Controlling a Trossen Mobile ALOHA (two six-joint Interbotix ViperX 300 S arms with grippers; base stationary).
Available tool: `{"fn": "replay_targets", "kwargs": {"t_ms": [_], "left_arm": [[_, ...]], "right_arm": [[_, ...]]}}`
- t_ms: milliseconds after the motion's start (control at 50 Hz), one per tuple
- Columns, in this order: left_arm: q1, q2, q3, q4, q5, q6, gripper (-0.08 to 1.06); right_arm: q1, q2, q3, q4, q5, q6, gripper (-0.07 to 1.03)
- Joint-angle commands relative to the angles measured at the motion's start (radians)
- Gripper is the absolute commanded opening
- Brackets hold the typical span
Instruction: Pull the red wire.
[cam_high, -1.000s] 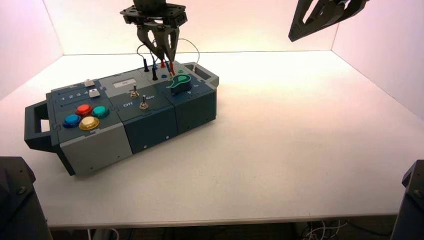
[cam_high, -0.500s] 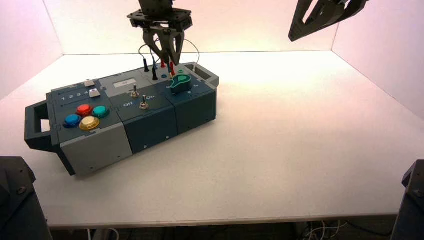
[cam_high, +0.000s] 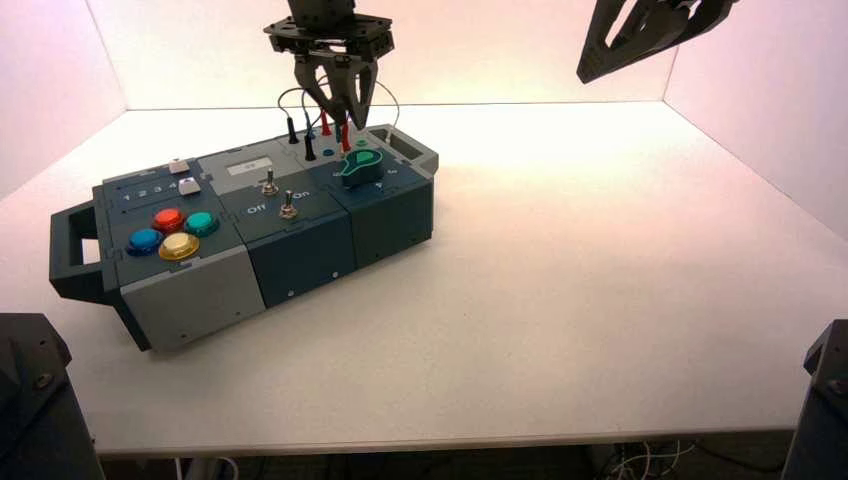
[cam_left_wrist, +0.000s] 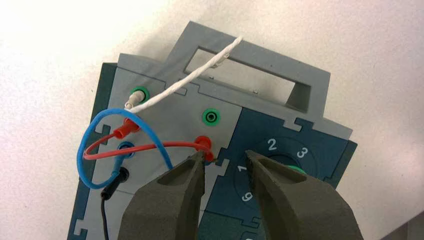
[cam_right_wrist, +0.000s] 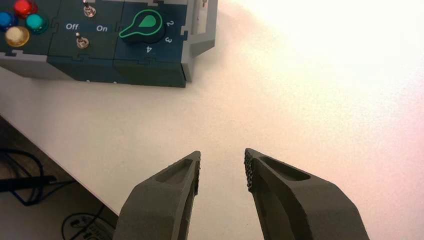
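Observation:
The red wire (cam_left_wrist: 150, 146) arches low over the grey panel of the box (cam_high: 300, 240), one red plug (cam_left_wrist: 125, 131) near the blue socket and the other red plug (cam_left_wrist: 204, 145) at the panel's edge by the dial. My left gripper (cam_left_wrist: 224, 157) hangs over the box's far right part (cam_high: 338, 112), open. One fingertip (cam_left_wrist: 197, 161) sits right beside the second red plug; the plug is outside the gap, which lies over the dial's digit 1. My right gripper (cam_right_wrist: 222, 160) is open and empty, held high at the right (cam_high: 640, 35).
A blue wire (cam_left_wrist: 97, 130), a white wire (cam_left_wrist: 185, 80) and a black plug (cam_left_wrist: 112, 185) crowd the same panel. The green knob (cam_high: 360, 165) is next to it, the box handle (cam_left_wrist: 260, 55) beyond. Toggles (cam_high: 270, 185) and coloured buttons (cam_high: 170, 232) lie further left.
My left gripper has shifted to the right over the wire panel, still open. The red wire stays plugged in. The right arm has not moved.

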Motion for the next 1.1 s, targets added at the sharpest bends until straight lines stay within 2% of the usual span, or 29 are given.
{"fn": "replay_targets", "kwargs": {"t_ms": [20,900,1100], "left_arm": [[-0.008,-0.031,-0.031,0.0,0.0,0.002,0.45],[0.021,0.028,-0.038,0.021,0.028,-0.005,0.45],[0.026,0.031,-0.04,0.025,0.025,-0.005,0.35]], "right_arm": [[-0.003,-0.003,-0.014,0.003,-0.008,0.003,0.48],[-0.003,-0.002,-0.012,0.003,-0.008,0.003,0.48],[-0.003,-0.002,-0.012,0.003,-0.008,0.003,0.48]]}}
